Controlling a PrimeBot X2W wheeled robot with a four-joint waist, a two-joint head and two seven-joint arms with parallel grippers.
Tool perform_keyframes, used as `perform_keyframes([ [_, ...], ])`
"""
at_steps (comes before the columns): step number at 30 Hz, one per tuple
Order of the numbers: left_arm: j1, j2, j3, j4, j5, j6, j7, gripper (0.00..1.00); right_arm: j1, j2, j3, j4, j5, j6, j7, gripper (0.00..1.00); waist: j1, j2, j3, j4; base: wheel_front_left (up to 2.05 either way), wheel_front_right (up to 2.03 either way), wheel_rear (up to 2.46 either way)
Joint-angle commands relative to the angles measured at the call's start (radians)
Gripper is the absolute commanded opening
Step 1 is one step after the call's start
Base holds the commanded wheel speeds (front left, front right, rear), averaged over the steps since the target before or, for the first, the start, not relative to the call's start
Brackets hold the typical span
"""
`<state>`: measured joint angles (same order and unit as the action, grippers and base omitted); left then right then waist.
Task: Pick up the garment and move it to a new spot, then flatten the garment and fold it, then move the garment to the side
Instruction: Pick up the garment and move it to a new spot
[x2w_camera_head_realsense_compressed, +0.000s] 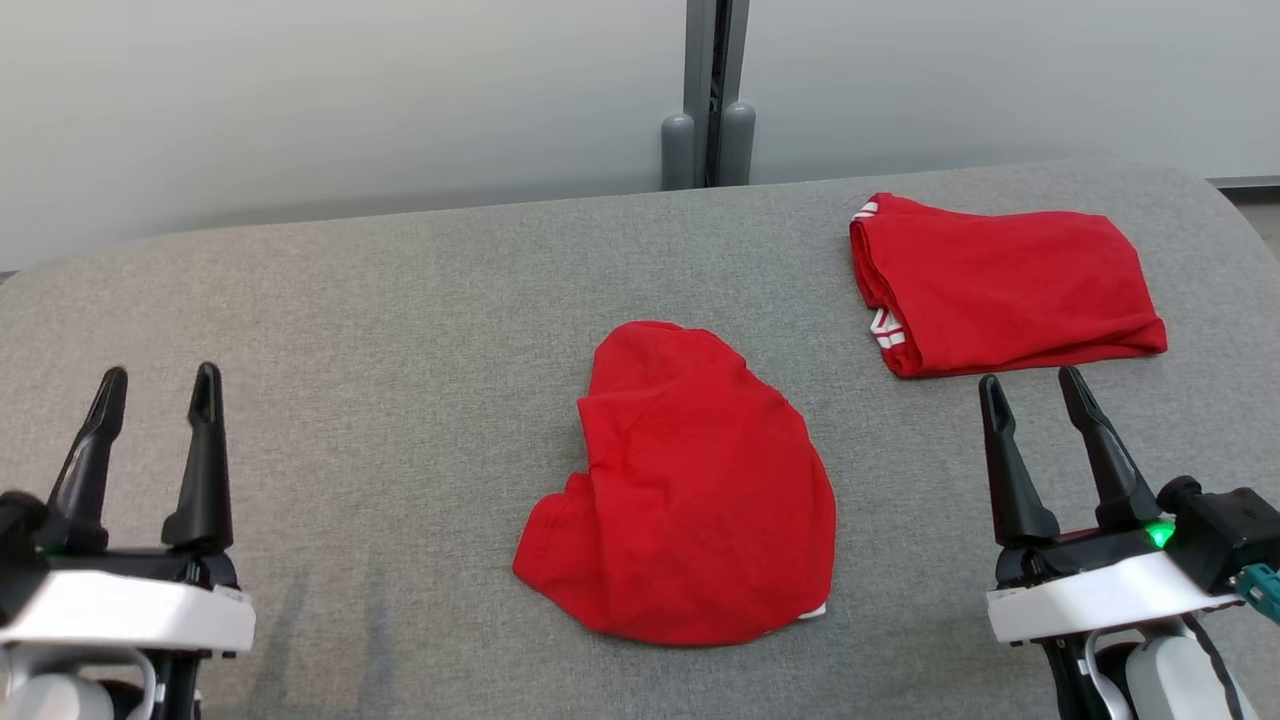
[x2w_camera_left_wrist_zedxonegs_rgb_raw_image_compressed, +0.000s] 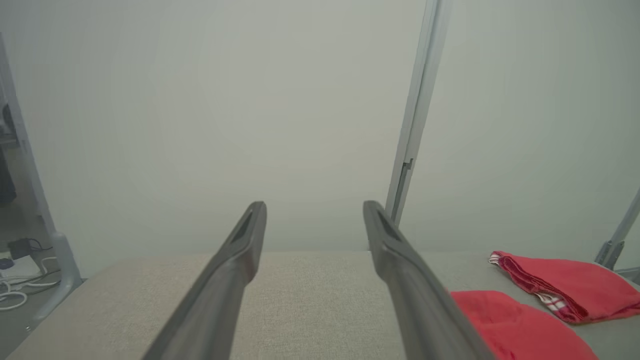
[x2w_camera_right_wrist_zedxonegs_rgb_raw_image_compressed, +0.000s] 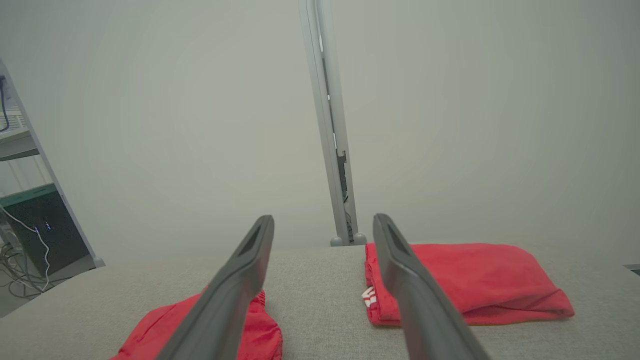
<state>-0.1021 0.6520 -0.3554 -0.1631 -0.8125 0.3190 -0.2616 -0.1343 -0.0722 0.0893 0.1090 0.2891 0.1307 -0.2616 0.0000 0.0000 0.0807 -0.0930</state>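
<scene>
Head view of the workspace: a crumpled red fabric garment (x2w_camera_head_realsense_compressed: 690, 490) is lying in a rounded heap near the middle of the grey woven-cloth table top (x2w_camera_head_realsense_compressed: 400, 330), slightly toward 6 o'clock of centre, with a sliver of white trim showing at its 5 o'clock edge. A second red garment, folded flat with white stripes at its edge (x2w_camera_head_realsense_compressed: 1005, 285), is resting at 2 o'clock from the heap, well apart from it and close to the far edge of the table. The left gripper (x2w_camera_head_realsense_compressed: 158, 375) is hovering at 8 o'clock of the view, well apart from the heap, its two dark fingers standing wide and holding nothing. The right gripper (x2w_camera_head_realsense_compressed: 1030, 378) is hovering at 4 o'clock, its fingers likewise spread wide and empty, its tips pointing toward 12 o'clock and lying just short of the folded garment's near edge. A grey metal post (x2w_camera_head_realsense_compressed: 712, 90) is standing at 12 o'clock behind the table, against a pale wall (x2w_camera_head_realsense_compressed: 300, 100). In the right wrist view the heap is appearing at 7 o'clock and the folded garment at 4 o'clock.
</scene>
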Motion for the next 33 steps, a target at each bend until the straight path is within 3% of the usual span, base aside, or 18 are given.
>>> perform_keyframes([
  [1,0.035,-0.044,0.053,0.001,0.04,-0.018,-0.004,1.0,0.005,-0.003,-0.003,-0.007,-0.008,0.0,-0.005,1.0,0.0,0.0,0.002,0.002,0.0,0.0,0.0],
  [4,0.089,-0.139,0.149,0.005,0.136,-0.073,-0.004,1.0,0.013,0.0,-0.012,-0.014,-0.007,0.0,-0.005,1.0,0.0,0.0,0.006,0.012,0.0,0.0,0.0],
  [5,0.089,-0.139,0.149,0.005,0.136,-0.073,-0.004,1.0,0.013,0.0,-0.012,-0.014,-0.007,0.0,-0.005,1.0,0.0,0.0,0.006,0.012,0.0,0.0,0.0],
  [11,0.147,-0.353,0.311,0.062,0.316,-0.234,-0.004,1.0,0.073,0.006,-0.048,-0.037,-0.007,0.0,-0.005,1.0,0.0,0.0,-0.003,0.04,0.0,0.0,0.0],
  [18,0.189,-0.513,0.427,0.117,0.43,-0.355,-0.003,1.0,0.107,0.01,-0.07,-0.045,-0.012,0.0,-0.005,1.0,0.0,0.0,-0.021,0.05,0.0,0.0,0.0],
  [24,0.18,-0.569,0.477,0.157,0.48,-0.416,-0.003,1.0,0.108,0.004,-0.073,-0.051,-0.021,0.0,-0.005,1.0,0.0,0.0,-0.028,0.05,0.0,0.0,0.0],
  [33,0.17,-0.593,0.51,0.167,0.511,-0.442,-0.003,1.0,0.106,0.001,-0.071,-0.046,-0.023,0.0,-0.005,1.0,0.0,0.0,-0.033,0.052,0.0,0.0,0.0],
])
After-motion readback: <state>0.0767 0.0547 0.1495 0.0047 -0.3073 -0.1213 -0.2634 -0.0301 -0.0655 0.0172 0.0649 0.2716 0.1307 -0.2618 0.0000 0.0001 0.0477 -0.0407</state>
